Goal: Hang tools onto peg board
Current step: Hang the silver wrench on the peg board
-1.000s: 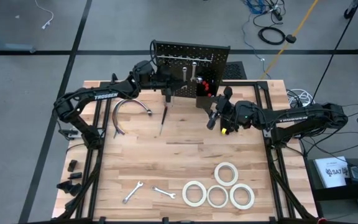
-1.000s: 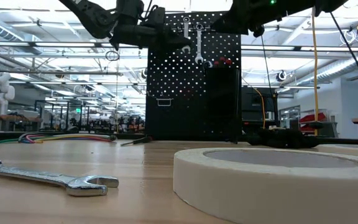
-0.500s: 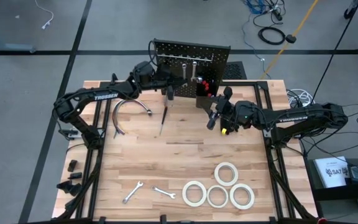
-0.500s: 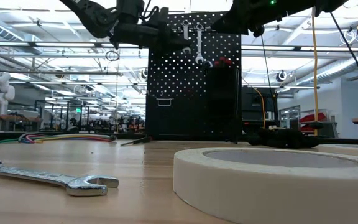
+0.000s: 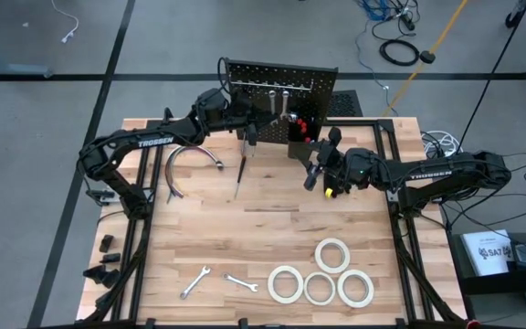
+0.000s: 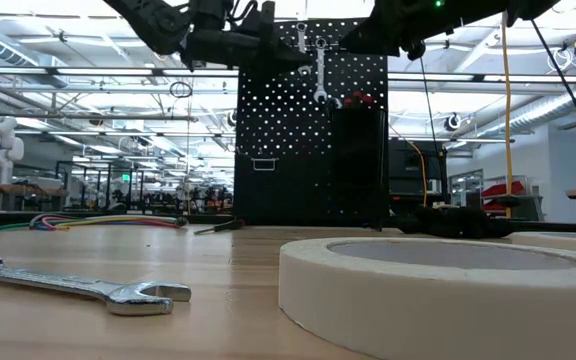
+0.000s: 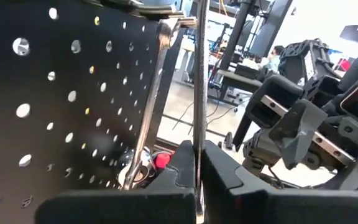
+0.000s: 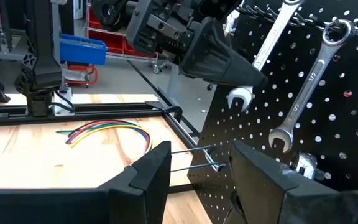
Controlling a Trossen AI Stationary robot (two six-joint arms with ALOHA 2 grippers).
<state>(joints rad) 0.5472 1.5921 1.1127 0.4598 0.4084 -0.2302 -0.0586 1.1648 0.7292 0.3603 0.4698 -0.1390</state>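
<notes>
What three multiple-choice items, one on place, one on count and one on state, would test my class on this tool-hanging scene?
1. Where do the white tape rolls lie?
A. On the table's near right part
B. Inside the bin
C. On the peg board

2. How many tape rolls are there?
A. Two
B. Four
C. Six

3. How is the left gripper?
A. Wide open
B. Out of view
C. Shut on a wrench

Key: 1 A, the high view shows them there; 2 B, four rings; 3 C, its fingers clamp the wrench at the peg board.
</notes>
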